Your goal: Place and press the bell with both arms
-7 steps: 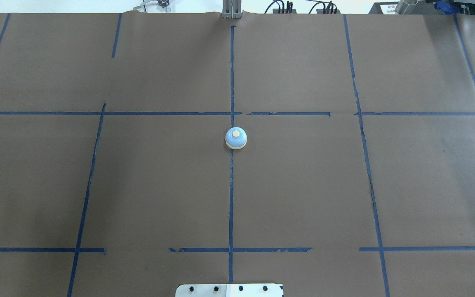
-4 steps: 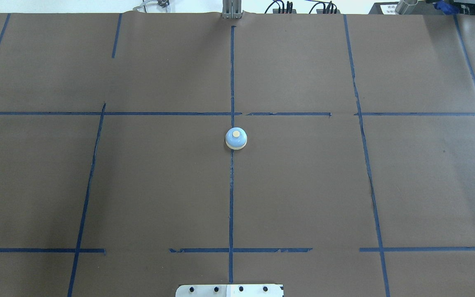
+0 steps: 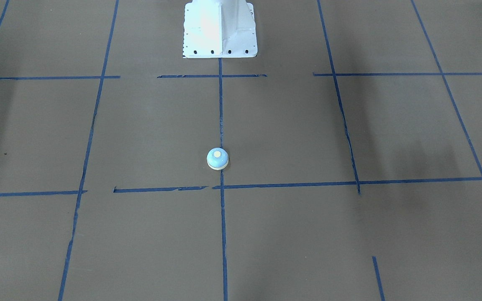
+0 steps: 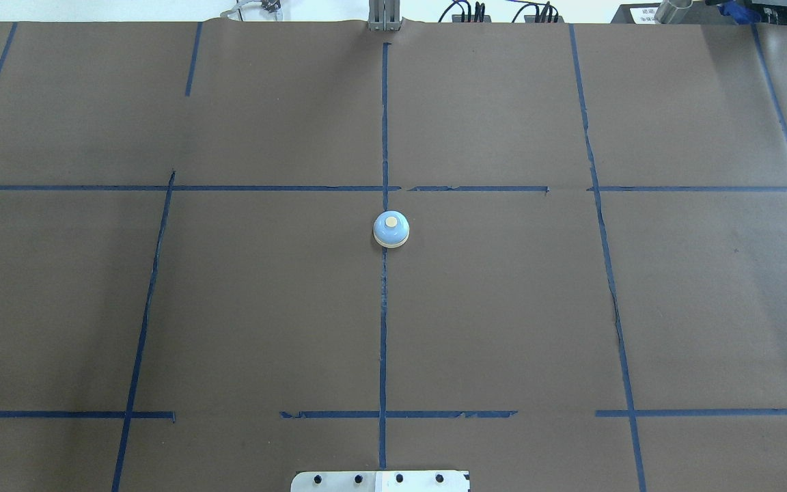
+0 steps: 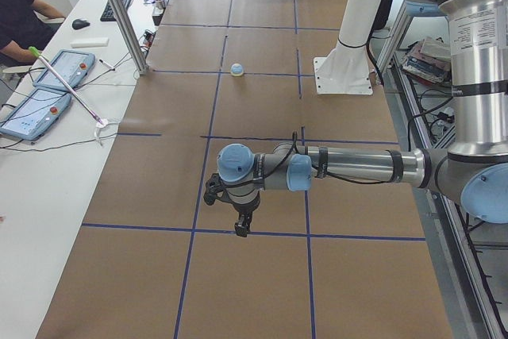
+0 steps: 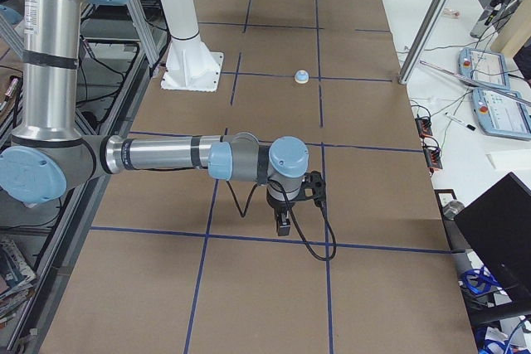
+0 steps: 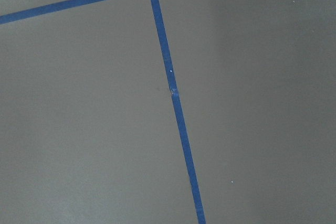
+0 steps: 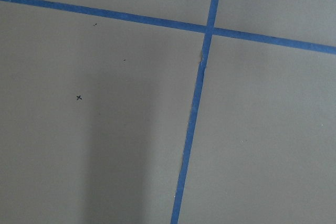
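One bell (image 4: 391, 229) is present, upright with its button up, on the table (image 4: 503, 307). It sits on the centre tape (image 4: 383, 328) line in front of the pedestal (image 3: 220, 29), just on the robot's side of the far cross line. Neither gripper appears in the overhead or front views. A small dark part is cut off at the front view's right edge and cannot be identified. Both wrist views show only brown cover and blue tape. Two arms are counted, each seen in a side view only. The left arm (image 5: 357, 166) reaches out level over the table's left end, with the left gripper (image 5: 240, 228) pointing down above the cover. The right arm (image 6: 158, 155) does likewise at the right end, with the right gripper (image 6: 282, 224) pointing down. The finger spread of either gripper cannot be told from these views, and nothing is seen held. The bell lies between the two grippers, well apart from both. One operator (image 5: 20, 17) is partly cut off at the left side view's edge.
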